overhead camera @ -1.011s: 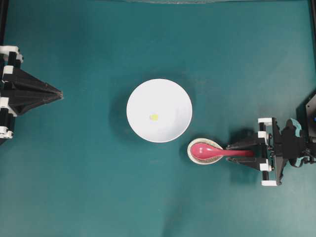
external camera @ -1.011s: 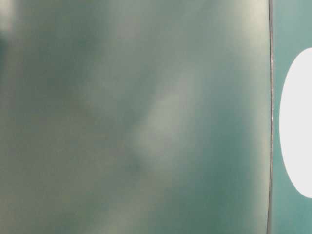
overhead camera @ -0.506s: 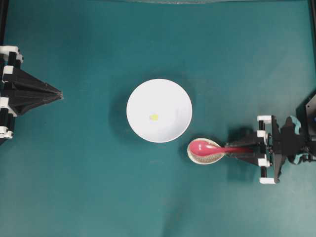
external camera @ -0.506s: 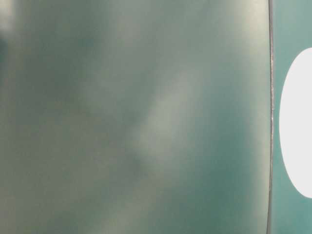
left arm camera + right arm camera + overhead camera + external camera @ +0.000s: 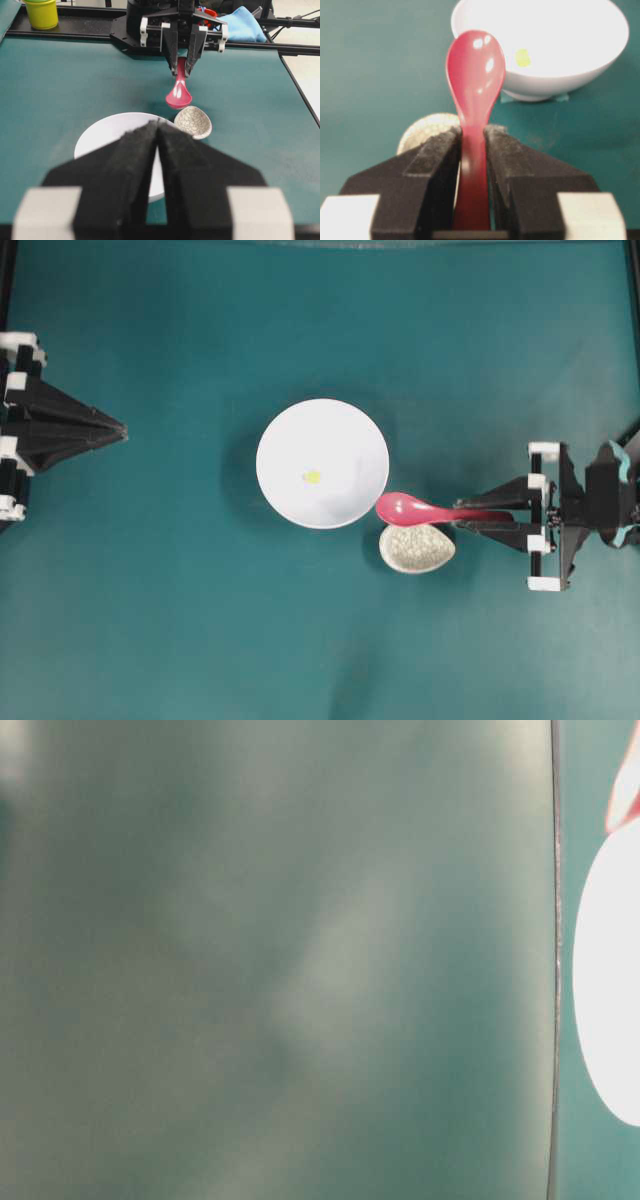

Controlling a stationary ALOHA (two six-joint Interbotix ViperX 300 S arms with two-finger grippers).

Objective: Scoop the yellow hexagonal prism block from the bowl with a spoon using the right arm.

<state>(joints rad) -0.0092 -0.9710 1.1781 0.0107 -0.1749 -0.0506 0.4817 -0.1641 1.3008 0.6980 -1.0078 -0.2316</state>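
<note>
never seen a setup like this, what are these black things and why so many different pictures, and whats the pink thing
The black things are two robot arms facing each other across a green table. The overhead picture looks straight down on both. Two small cameras ride on the arms' wrists, so those pictures look out past each arm's own claw. The table-level picture is mostly a blur here.

On the table stand a white bowl with a tiny yellow block inside, and beside it a speckled spoon rest.

The pink thing is a spoon. The right gripper is shut on its handle and holds it in the air, scoop near the bowl's rim, clear of the rest. The left gripper is shut, holds nothing and sits at the left edge.
</note>
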